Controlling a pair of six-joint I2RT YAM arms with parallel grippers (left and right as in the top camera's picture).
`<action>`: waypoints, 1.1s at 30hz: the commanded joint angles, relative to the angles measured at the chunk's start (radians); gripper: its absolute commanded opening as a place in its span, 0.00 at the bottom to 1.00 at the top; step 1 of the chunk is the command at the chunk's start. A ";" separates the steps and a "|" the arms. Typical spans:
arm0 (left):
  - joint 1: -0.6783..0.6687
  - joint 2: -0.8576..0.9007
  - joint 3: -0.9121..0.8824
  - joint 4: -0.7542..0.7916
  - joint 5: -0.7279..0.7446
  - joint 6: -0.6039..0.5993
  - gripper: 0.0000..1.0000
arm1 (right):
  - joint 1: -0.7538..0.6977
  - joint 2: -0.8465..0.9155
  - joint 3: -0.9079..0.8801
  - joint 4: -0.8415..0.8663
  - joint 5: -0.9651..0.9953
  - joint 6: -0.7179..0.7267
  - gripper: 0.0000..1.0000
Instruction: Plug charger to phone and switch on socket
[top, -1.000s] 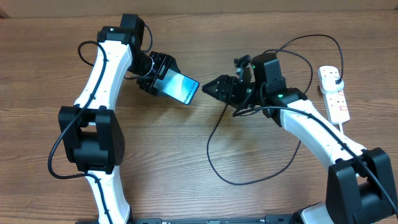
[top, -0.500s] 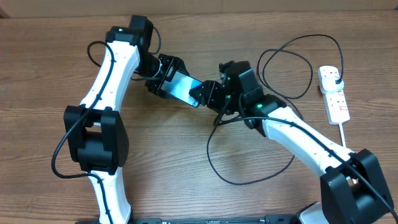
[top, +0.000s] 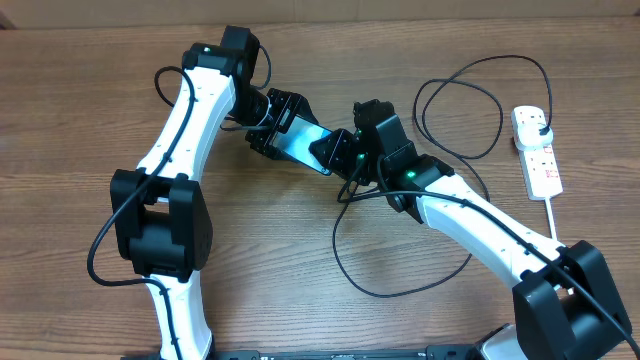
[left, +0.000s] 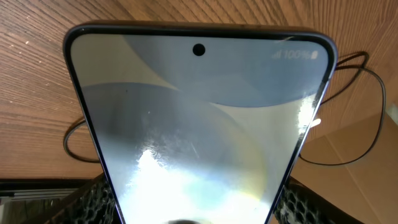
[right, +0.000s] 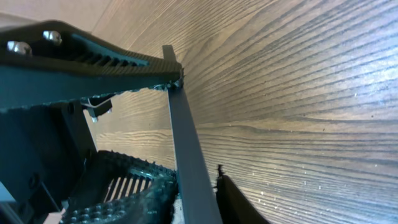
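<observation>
The phone (top: 300, 143), screen lit light blue, is held off the table with my left gripper (top: 280, 125) shut on its far end. In the left wrist view the phone (left: 199, 124) fills the frame between my left gripper's (left: 199, 208) pads. My right gripper (top: 335, 152) is closing on the phone's other end. The right wrist view shows the phone's thin grey edge (right: 189, 155) between my right gripper's (right: 196, 193) closing fingers. The charger (top: 400, 294), a thin black cable, loops on the table from under my right gripper to its plug (top: 538, 122) in the white socket (top: 540, 160). Its connector tip is hidden.
The socket's white cord (top: 553, 215) runs towards the front right edge. Loops of the black cable (top: 480, 70) lie behind and in front of my right arm. My left gripper's finger (right: 93, 68) crosses the top of the right wrist view.
Both arms have moved towards each other over the table's middle. My right gripper, open a second ago, is closing on the phone's free end.
</observation>
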 joint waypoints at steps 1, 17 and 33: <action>-0.005 -0.010 0.028 -0.002 0.045 -0.013 0.58 | 0.005 -0.003 0.019 0.008 0.013 0.001 0.20; 0.005 -0.010 0.028 0.032 0.080 0.267 0.98 | -0.077 -0.102 0.019 -0.012 -0.070 0.001 0.04; 0.006 -0.010 0.028 0.648 0.528 0.198 0.77 | -0.169 -0.240 0.019 0.118 0.174 0.620 0.04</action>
